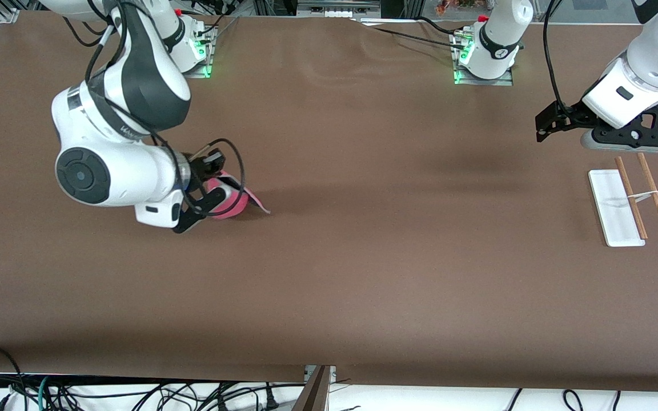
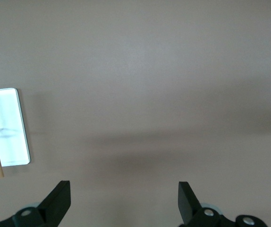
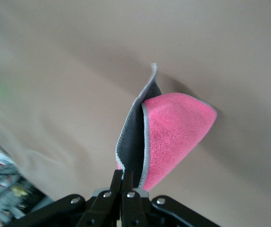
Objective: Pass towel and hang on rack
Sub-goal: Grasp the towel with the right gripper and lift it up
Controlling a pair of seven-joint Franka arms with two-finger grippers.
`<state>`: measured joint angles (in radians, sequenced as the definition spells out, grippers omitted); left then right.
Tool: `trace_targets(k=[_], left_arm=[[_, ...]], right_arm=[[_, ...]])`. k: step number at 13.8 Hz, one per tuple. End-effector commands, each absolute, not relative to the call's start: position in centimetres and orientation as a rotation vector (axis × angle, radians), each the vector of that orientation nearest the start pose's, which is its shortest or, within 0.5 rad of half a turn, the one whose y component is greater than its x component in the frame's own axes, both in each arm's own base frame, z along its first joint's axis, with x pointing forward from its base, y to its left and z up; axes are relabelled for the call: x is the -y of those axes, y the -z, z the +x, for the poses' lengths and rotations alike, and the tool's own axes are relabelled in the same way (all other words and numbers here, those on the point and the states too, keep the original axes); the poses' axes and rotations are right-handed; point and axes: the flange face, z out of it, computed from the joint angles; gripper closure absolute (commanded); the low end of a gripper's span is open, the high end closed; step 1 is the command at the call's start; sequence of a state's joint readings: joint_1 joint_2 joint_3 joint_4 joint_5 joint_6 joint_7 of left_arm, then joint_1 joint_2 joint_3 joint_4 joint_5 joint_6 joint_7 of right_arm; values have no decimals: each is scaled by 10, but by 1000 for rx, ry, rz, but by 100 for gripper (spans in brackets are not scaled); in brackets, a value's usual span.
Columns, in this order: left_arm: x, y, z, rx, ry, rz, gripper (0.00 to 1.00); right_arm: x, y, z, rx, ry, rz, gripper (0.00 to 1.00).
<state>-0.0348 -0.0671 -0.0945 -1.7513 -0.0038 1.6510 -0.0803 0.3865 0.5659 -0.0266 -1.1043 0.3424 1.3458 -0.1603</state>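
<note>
Two grippers stand well apart, and we judge that gap across the table (image 1: 363, 274) to be what the pass turns on. Toward the right arm's end, our right gripper (image 1: 213, 201) has its fingers pinched shut on the towel (image 1: 232, 204) by one edge; in the right wrist view the towel (image 3: 171, 137) hangs folded out from the fingertips, pink outside, grey inside, its corners well clear of the table. Toward the left arm's end, our left gripper (image 1: 546, 127) waits with its fingers (image 2: 57, 201) spread wide and empty, over bare table just beside the rack (image 1: 632, 200), whose rods run lengthwise away from it. We judge the towel must travel toward that hand.
</note>
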Motion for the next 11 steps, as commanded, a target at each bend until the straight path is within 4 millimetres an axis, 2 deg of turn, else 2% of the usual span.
trace_targets(k=[1,4,7,9,11], left_arm=[[73,-586,538,-60,-45,-3133,0],[72,-586,538,-57,-45,-3133,0],[71,-585,538,-65,-47,-3131,0],[74,-574,539,-78,-117,-3134,0],[86,-558,539,-102,-229,-3175,0]], right_arm=[[-315,-514,606,563,-513,-2653,100],[-363,-545,584,401,-518,-2608,100],[-409,-564,560,304,-504,-2569,100],[-434,-573,548,230,-495,-2547,100],[-458,-585,529,215,-473,-2543,100]])
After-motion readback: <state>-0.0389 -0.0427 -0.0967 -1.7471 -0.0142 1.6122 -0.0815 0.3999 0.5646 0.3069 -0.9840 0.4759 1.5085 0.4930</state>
